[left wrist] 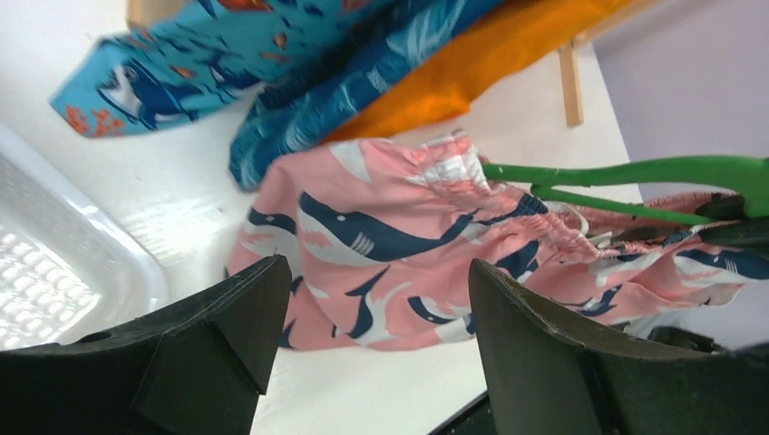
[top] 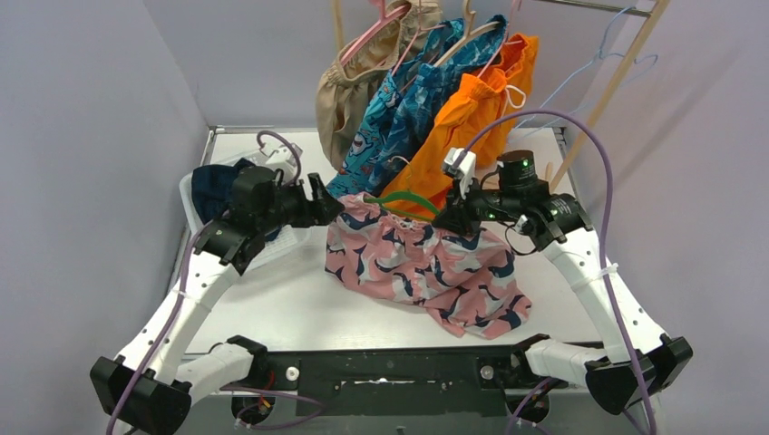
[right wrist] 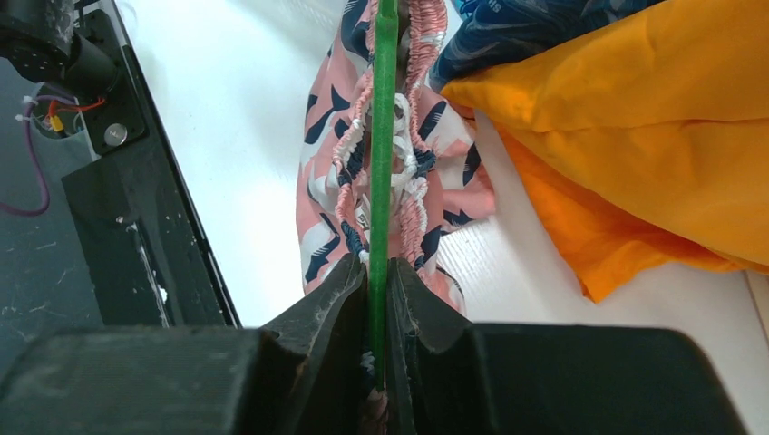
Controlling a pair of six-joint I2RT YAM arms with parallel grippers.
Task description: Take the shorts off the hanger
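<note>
The pink shorts [top: 426, 267] with navy sharks lie spread on the table's middle, their waistband still on a green hanger [top: 408, 198]. My right gripper [top: 451, 220] is shut on the hanger's right end. In the right wrist view the green hanger [right wrist: 384, 136] runs straight between the closed right gripper [right wrist: 378, 265], with the gathered pink shorts [right wrist: 326, 208] on both sides of it. My left gripper [top: 328, 207] hovers open at the shorts' left end. The left wrist view shows the pink shorts [left wrist: 381, 236] just beyond the left gripper [left wrist: 376, 272], untouched, and the hanger [left wrist: 626, 172] at the right.
Behind, a wooden rack [top: 617, 82] carries tan shorts [top: 349, 86], turquoise print shorts [top: 381, 118], dark teal-blue shorts [top: 426, 100] and orange shorts [top: 472, 118] on hangers. A white basket [top: 190, 204] at the left holds navy shorts [top: 218, 190].
</note>
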